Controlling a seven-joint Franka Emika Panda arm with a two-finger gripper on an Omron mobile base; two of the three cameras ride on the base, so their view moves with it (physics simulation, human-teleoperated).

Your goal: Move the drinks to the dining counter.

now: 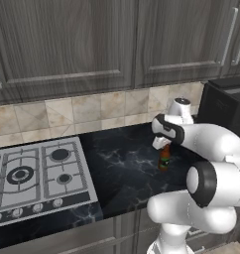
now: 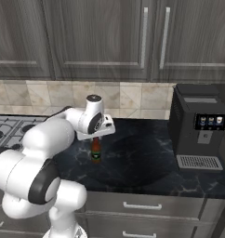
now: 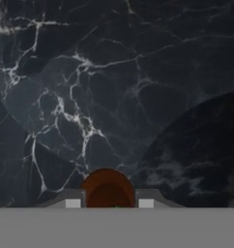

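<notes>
Standing upright on black counter, bottle, neck up, pinched by gripper

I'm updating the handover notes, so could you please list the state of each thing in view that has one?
Hand: shut on the bottle's top, pointing down.
Bottle: upright on the black wall counter, gripped at the neck.
Stove: burners unlit, nothing on them.
Coffee machine: screen lit, drip tray bare.
Upper cabinets: doors closed.

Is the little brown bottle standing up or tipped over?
Standing up: the bottle stands straight on the counter, neck upward under the gripper.
</notes>
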